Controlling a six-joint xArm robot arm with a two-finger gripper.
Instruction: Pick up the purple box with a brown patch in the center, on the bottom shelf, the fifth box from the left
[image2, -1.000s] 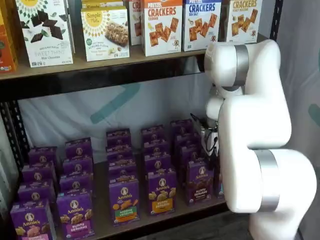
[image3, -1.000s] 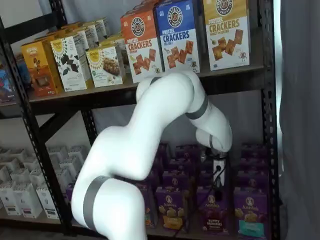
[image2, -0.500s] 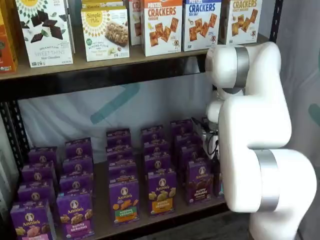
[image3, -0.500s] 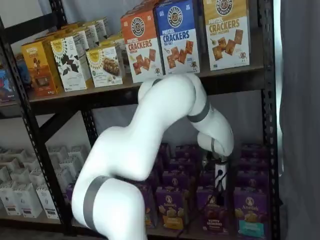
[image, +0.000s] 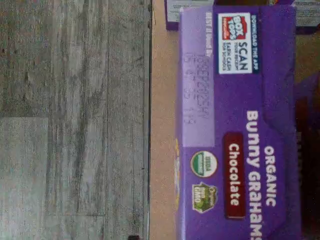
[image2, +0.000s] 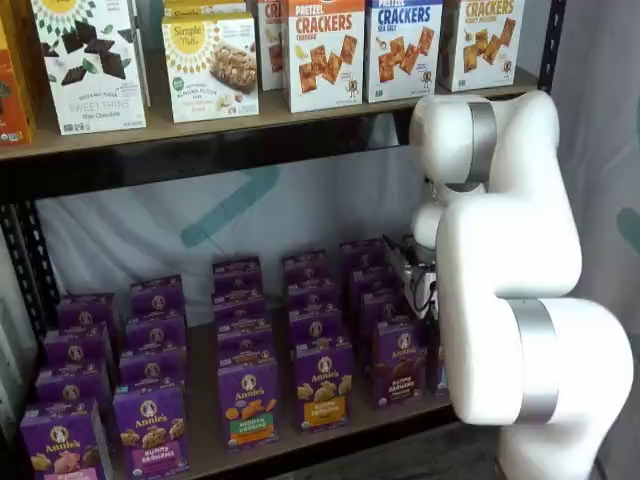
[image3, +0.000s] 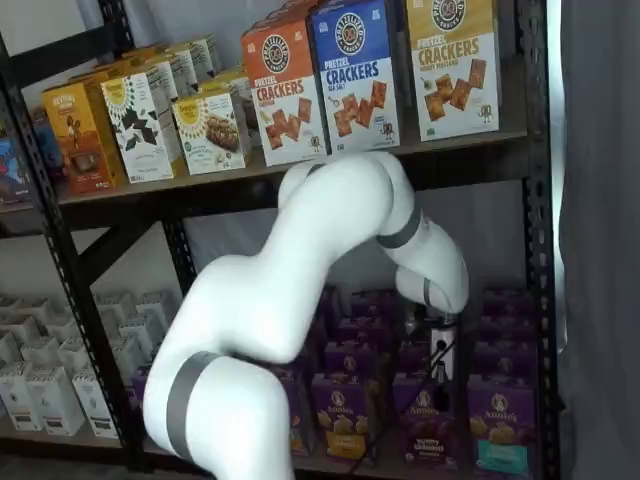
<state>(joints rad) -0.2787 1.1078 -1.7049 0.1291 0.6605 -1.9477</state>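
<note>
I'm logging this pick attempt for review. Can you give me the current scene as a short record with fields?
target: purple box, front of its row, upright, chocolate Bunny Grahams
support: bottom shelf, brown board
box top: in the right half of the wrist view, which looks straight down on it
hand: white body seen above the target's row in a shelf view; fingers not clearly visible
contact: none seen; box not yet lifted
neighbours: purple cartons in rows beside it
upper shelf: cracker boxes
</note>
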